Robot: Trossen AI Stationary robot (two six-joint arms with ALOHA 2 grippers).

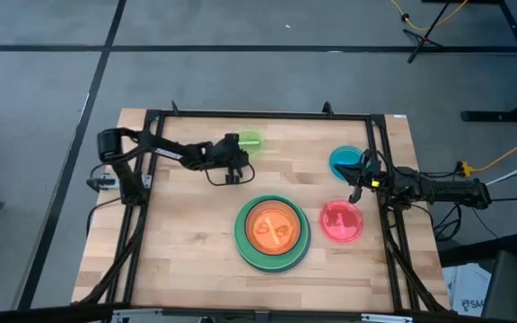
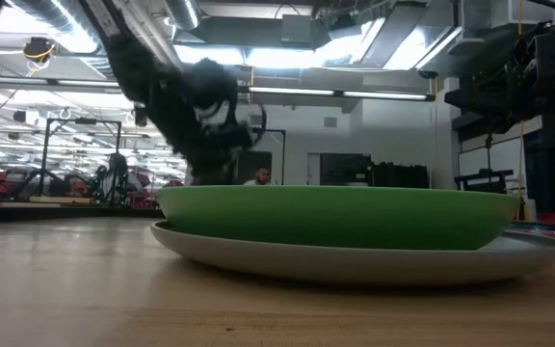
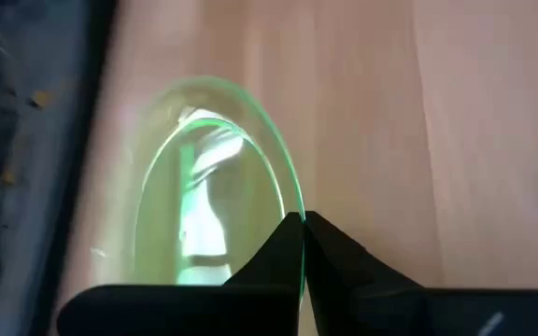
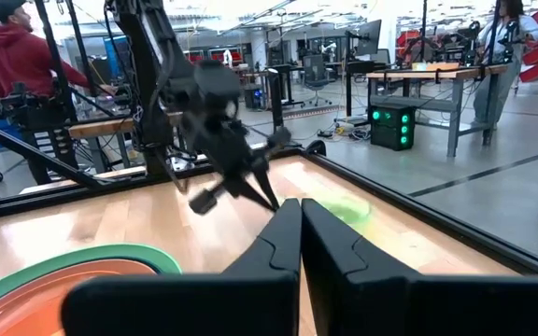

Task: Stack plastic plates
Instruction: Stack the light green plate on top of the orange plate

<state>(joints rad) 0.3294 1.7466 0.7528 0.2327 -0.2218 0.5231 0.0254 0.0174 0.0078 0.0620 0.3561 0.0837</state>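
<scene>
From above, the left hand (image 1: pixel 238 154) reaches toward the counter's (image 1: pixel 187 233) far edge, its fingers clenched on the rim of the lime plate (image 1: pixel 252 141); only its wrist view shows that pinch (image 3: pixel 299 245). The right hand (image 1: pixel 359 179), clenched on nothing, hangs near the right edge between the blue plate (image 1: pixel 343 160) and pink-red plate (image 1: pixel 340 222). The orange plate (image 1: pixel 273 226) tops the stack near the front edge; the low view reveals a grey plate (image 2: pixel 355 258) beneath the green plate (image 2: pixel 340 214).

Lime plate (image 3: pixel 204 187) blurred; bottom edge cut off.
</scene>
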